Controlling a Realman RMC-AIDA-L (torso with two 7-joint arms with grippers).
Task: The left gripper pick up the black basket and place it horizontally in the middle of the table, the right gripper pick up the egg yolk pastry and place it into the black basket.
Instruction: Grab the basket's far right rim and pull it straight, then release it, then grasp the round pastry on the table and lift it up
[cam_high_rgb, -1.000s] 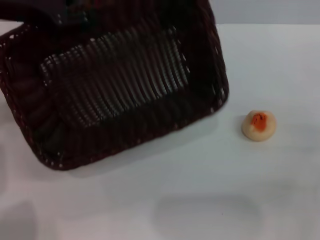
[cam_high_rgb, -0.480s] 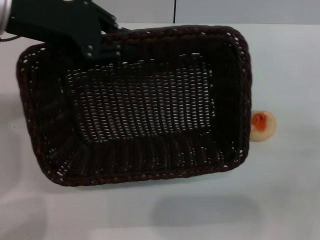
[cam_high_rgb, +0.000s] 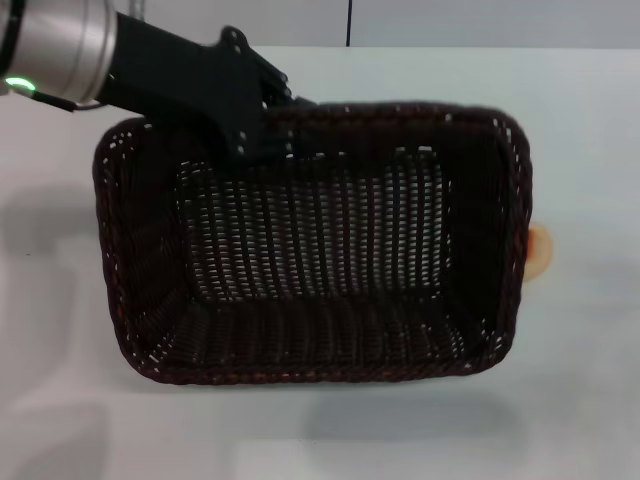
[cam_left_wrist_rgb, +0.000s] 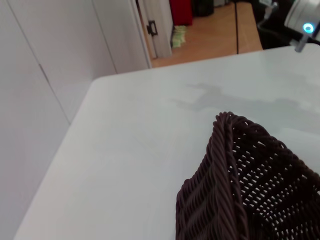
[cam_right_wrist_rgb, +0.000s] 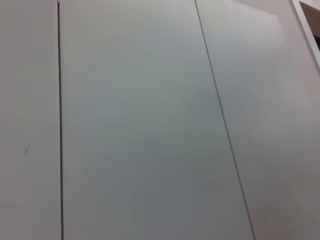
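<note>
Black basket (cam_high_rgb: 310, 245) gripped at its far rim by the left gripper (cam_high_rgb: 262, 128), dark fingers clamped on the braided edge just left of its middle. Held long side across the head view, open side up, woven bottom showing through the sloped walls. Shadow on the table (cam_high_rgb: 580, 380) below the near rim; cannot tell whether the basket touches the surface or hangs just above it. Behind the gripper, a grey arm section with a small green light, reaching in from the far left. In the left wrist view, one basket corner (cam_left_wrist_rgb: 235, 185) seen close, with bare white tabletop beyond it. Egg yolk pastry (cam_high_rgb: 540, 250) on the table just beside the basket's right wall, mostly hidden behind the rim, only a pale sliver showing. Right gripper out of sight; the right wrist view facing plain white panels (cam_right_wrist_rgb: 150, 125).
</note>
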